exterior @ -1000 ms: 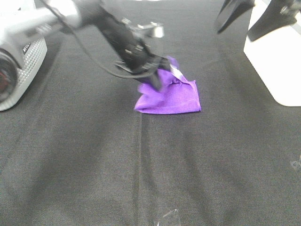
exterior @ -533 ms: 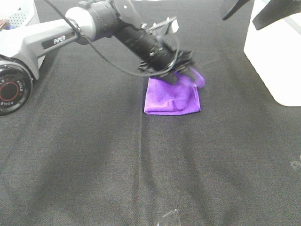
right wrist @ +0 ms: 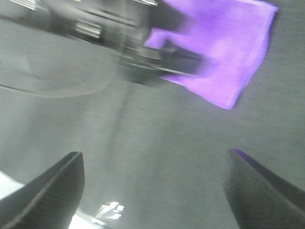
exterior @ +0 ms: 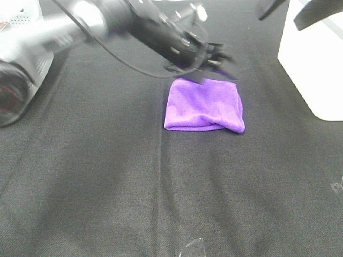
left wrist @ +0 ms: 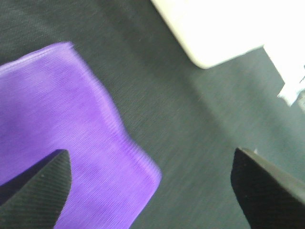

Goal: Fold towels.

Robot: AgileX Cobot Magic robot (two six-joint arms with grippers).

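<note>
Your left gripper (exterior: 218,68) hangs over the far edge of the purple towel (exterior: 203,105), fingers wide apart, holding nothing. The towel lies folded on the black table (exterior: 107,187). Your right gripper (right wrist: 152,191) is spread apart too.

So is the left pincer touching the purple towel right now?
No. In its wrist view the open left pincer has one finger overlapping the towel, but it is well above the cloth.
</note>
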